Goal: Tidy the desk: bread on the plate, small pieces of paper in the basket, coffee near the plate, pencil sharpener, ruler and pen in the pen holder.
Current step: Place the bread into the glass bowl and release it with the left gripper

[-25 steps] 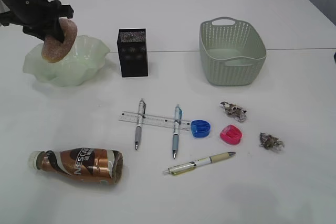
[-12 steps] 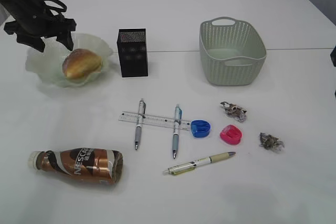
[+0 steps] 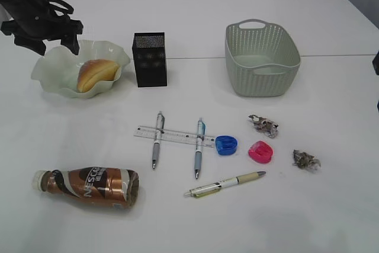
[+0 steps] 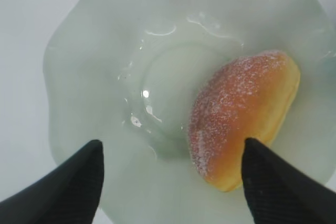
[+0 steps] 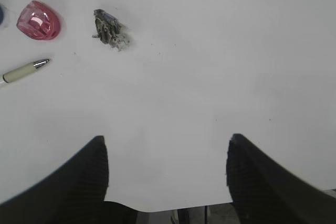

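— Released a moment ago, bread (image 3: 96,74) now lies tilted against the side of the pale green plate (image 3: 56,63), no longer in my grip. My left pincer (image 3: 46,32) hovers above the rim, jaws spread wide and empty.

— And your right pincer (image 5: 167,174)?

— Parted over bare table, holding nothing; a paper scrap (image 5: 109,28), pink sharpener (image 5: 38,21) and pen tip (image 5: 23,69) lie ahead.

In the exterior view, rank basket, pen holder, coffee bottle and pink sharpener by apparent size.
1. basket
2. coffee bottle, though it lies nearer the camera
3. pen holder
4. pink sharpener
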Available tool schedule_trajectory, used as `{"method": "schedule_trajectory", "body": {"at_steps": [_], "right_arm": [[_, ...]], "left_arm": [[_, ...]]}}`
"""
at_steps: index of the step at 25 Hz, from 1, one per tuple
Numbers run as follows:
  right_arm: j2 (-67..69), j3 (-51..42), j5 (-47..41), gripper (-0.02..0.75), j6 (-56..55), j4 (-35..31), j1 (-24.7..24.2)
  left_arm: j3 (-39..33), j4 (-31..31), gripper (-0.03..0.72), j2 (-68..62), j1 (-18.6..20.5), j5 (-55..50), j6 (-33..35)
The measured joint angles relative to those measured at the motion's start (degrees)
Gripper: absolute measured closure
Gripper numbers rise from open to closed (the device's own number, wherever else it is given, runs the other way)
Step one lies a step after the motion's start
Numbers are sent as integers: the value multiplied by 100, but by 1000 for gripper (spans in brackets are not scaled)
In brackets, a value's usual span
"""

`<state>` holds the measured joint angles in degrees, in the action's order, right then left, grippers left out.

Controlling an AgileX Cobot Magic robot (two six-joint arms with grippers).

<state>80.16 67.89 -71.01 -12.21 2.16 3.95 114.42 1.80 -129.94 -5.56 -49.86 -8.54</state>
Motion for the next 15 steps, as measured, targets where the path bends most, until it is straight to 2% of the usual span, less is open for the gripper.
{"method": "schedule_trajectory", "body": {"at_steps": [5, 10, 15], "right_arm": [[0, 0, 0, 224, 0, -4, 0], [0, 0, 0, 225, 11, -4, 0], [0, 116, 0, 225, 121, -13, 0]], "left_arm": [[501, 31, 98, 0, 0, -519, 0], [1241, 31, 103, 0, 0, -1793, 0], [1392, -146, 103, 114, 9, -2106, -2]]}}
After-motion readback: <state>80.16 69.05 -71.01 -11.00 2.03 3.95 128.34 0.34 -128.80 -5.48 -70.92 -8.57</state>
